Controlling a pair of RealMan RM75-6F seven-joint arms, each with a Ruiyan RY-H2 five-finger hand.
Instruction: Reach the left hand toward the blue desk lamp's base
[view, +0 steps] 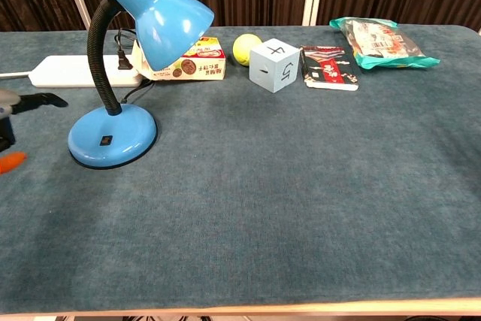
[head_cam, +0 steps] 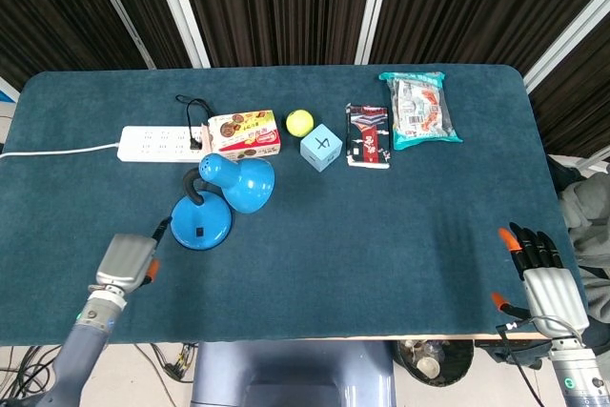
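Note:
The blue desk lamp stands left of centre on the table, its round base [head_cam: 201, 223] [view: 113, 134] flat on the cloth and its shade [head_cam: 243, 181] [view: 158, 9] bent over on a black neck. My left hand [head_cam: 124, 259] [view: 10, 110] hovers just left of the base, holding nothing. Its dark fingertips [head_cam: 162, 227] point at the base rim with a small gap between them. In the chest view only a black fingertip, an orange thumb tip and a sliver of the grey hand show at the left edge. My right hand [head_cam: 543, 278] hovers at the table's near right edge, fingers spread and empty.
Behind the lamp lie a white power strip [head_cam: 157, 143] with the lamp's plug, a biscuit box [head_cam: 244, 132], a tennis ball [head_cam: 300, 122], a pale blue cube [head_cam: 321, 148], a dark snack packet [head_cam: 367, 136] and a teal snack bag [head_cam: 419, 109].

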